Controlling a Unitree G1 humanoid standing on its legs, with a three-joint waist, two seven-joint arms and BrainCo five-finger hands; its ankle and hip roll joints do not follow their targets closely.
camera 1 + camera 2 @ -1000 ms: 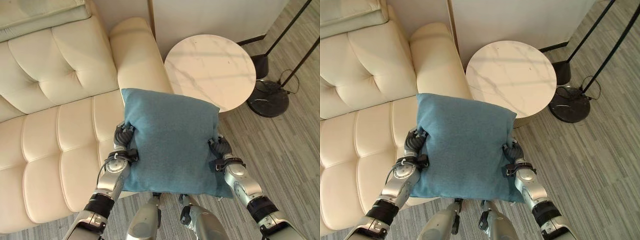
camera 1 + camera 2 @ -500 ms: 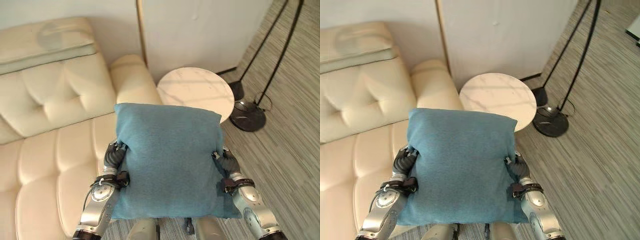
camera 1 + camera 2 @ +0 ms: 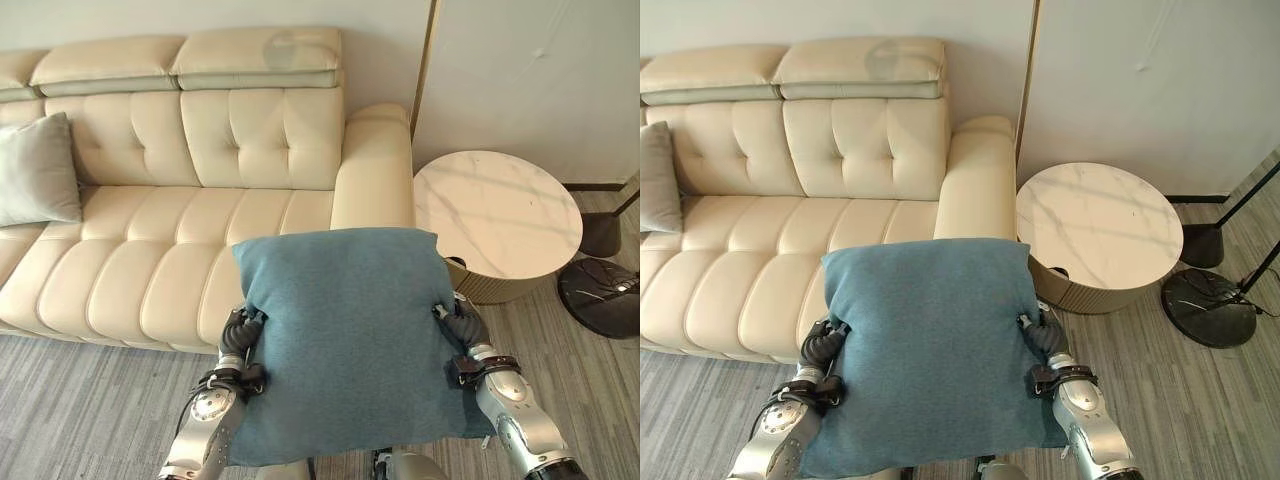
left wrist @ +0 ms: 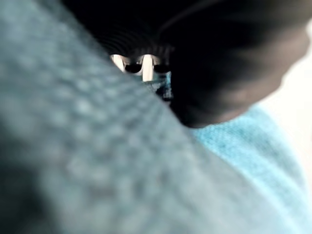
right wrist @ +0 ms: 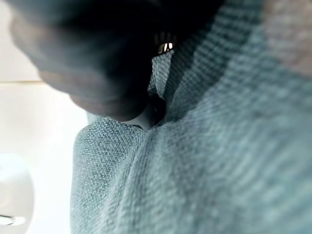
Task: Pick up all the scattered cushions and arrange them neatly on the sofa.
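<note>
a teal cushion (image 3: 345, 340) hangs in the air between the two arms, in front of the cream sofa (image 3: 180, 250) and above the striped floor (image 3: 70, 400), not yet on the seat. the left robot hand (image 3: 240, 335) has its fingers curled into the cushion's left edge and the right robot hand (image 3: 462, 325) is clamped the same way on the right edge, so each pinches the fabric at about mid-height. the cloth dents where the fingers bite, which suggests a soft, light, squashy thing that will sag or fold if held by one corner; the coarse weave looks grippy rather than slippery, and nothing about it seems fragile. gripping both side edges looks like the sound choice. a grey cushion (image 3: 35, 170) already leans against the sofa's back at the far left, and a round marble table (image 3: 495, 215) stands just beside the near armrest.
</note>
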